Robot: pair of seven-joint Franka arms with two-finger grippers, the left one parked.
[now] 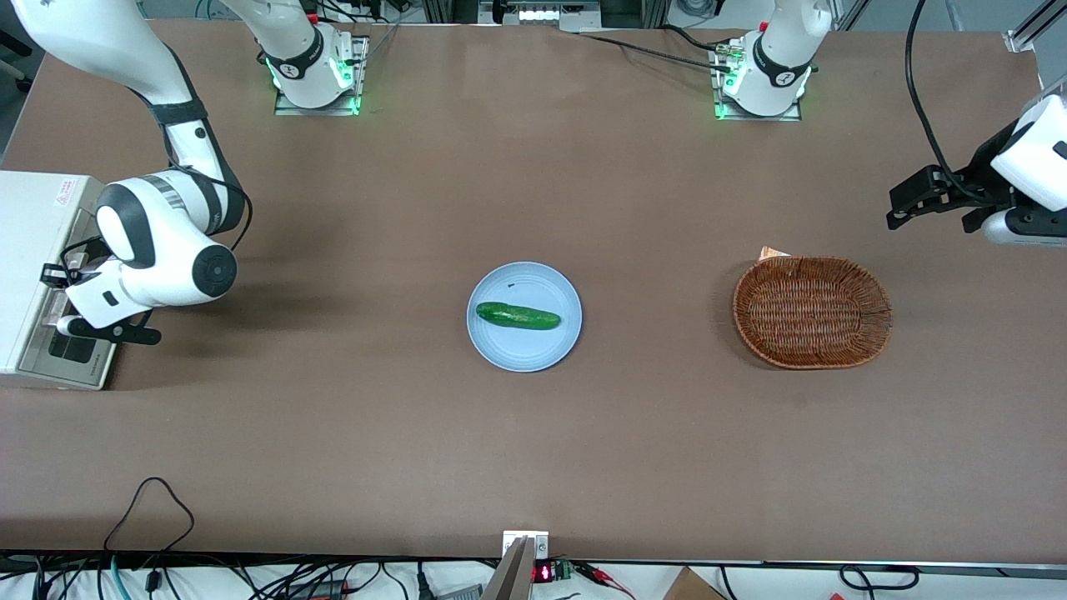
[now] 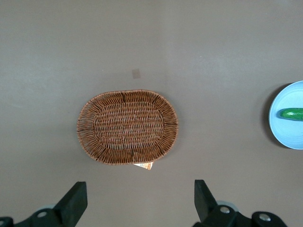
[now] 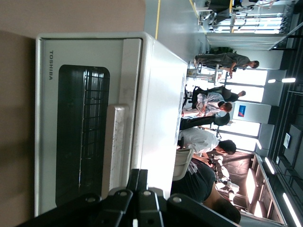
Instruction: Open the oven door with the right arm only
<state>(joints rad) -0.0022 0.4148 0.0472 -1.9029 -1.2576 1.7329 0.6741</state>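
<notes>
The white toaster oven point(image 1: 37, 250) stands at the working arm's end of the table. Its door point(image 3: 83, 137) has a silver-grey frame, a dark glass window and a pale bar handle point(image 3: 113, 146), and sits flush with the oven front. In the front view the door point(image 1: 71, 350) shows as a grey strip with dark patches along the oven's edge. The right arm point(image 1: 158, 250) reaches down over the oven. Its black gripper point(image 3: 138, 178) is shut and empty, with its fingertips at the oven's top front edge just beside the handle. The gripper also shows in the front view point(image 1: 60, 323).
A light blue plate point(image 1: 500, 350) with a green cucumber point(image 1: 518, 316) lies mid-table. A brown wicker basket point(image 1: 812, 312) lies toward the parked arm's end and also shows in the left wrist view point(image 2: 128, 126). A black cable loop point(image 1: 150, 508) lies near the table's front edge.
</notes>
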